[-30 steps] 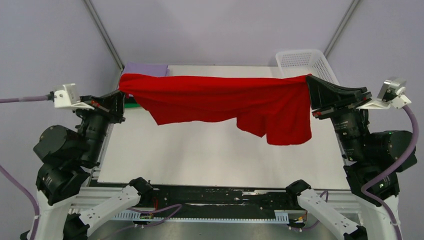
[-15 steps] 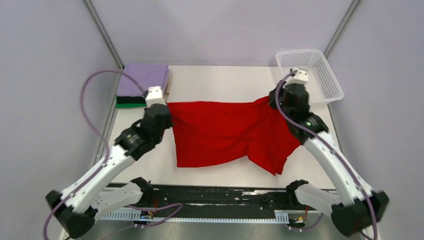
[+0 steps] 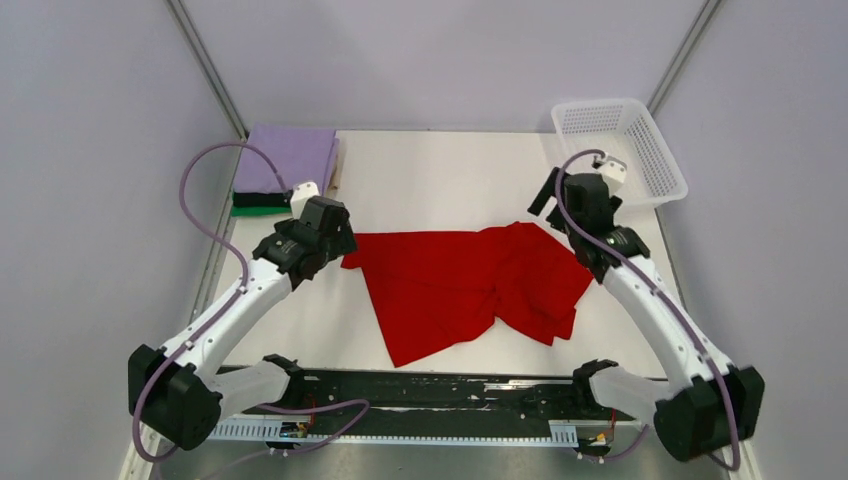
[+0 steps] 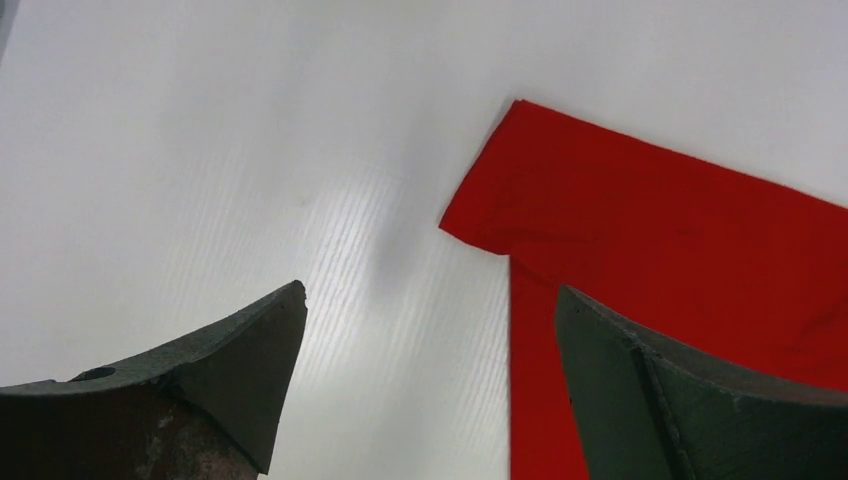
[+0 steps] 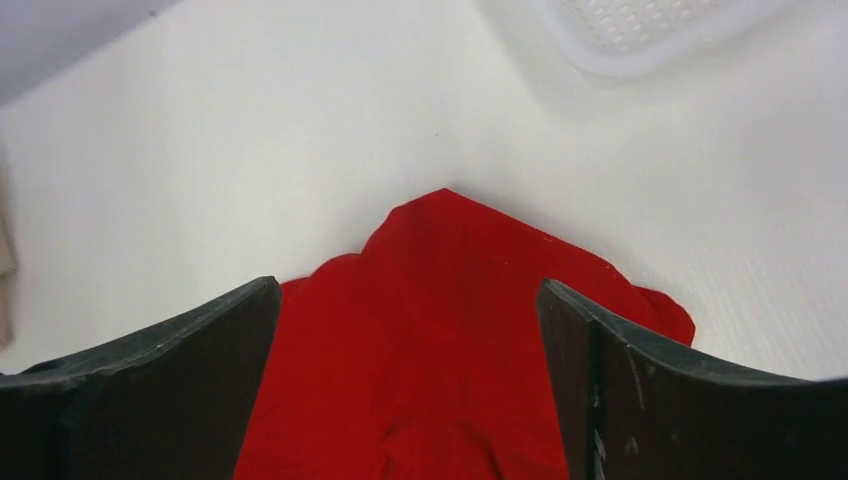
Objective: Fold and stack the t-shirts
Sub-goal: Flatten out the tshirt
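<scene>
1. The red t-shirt (image 3: 470, 285) lies crumpled on the counter (image 3: 440, 180), spread between the two claws and mostly on their near side.
2. The left claw (image 3: 340, 243) has its jaws wide apart and holds nothing. In its wrist view the left claw (image 4: 430, 295) has bare counter under the gap, and a folded corner of the red t-shirt (image 4: 680, 250) lies just ahead and to the right.
3. The right claw (image 3: 545, 200) is also spread and holds no cloth. In its wrist view the right claw (image 5: 408, 288) frames a bunched peak of the red t-shirt (image 5: 450, 330) between its fingers.
4. Beyond the left claw, to its left, a folded stack sits: lavender tee (image 3: 290, 155) over black tee (image 3: 258, 198) over green tee (image 3: 255, 210).
5. A white mesh basket (image 3: 660, 165) stands beyond the right claw, to its right.
</scene>
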Tool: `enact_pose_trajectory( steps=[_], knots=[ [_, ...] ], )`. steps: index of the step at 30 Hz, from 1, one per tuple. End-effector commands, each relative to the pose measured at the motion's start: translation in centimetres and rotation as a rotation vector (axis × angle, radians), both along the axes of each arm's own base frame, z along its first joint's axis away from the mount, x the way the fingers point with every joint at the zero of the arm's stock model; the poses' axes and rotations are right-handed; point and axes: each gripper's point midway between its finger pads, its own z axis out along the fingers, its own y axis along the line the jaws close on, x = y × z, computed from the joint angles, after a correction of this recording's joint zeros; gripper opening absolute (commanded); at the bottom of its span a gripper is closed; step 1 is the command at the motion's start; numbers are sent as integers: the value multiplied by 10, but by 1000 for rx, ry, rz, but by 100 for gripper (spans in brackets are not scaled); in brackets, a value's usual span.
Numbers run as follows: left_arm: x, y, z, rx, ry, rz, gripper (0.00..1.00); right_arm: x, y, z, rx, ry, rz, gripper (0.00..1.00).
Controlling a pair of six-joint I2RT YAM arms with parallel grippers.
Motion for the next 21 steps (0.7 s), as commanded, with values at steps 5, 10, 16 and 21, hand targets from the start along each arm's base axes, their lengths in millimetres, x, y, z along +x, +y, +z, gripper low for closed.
enact_pose_trajectory(
  steps=[5,10,16,21],
  knots=[
    [14,-18,-23,-306,-4,-35,100,-77,-20,14,230,-208,-106,100],
    [21,-17,-47,-384,58,-38,100,-105,-26,6,258,-264,-91,100],
    [26,-20,-81,-368,174,-37,96,-112,-28,-3,248,-244,-90,100],
    [31,-21,-99,-337,267,-42,78,-110,-29,-17,205,-178,-90,100]
  ],
)
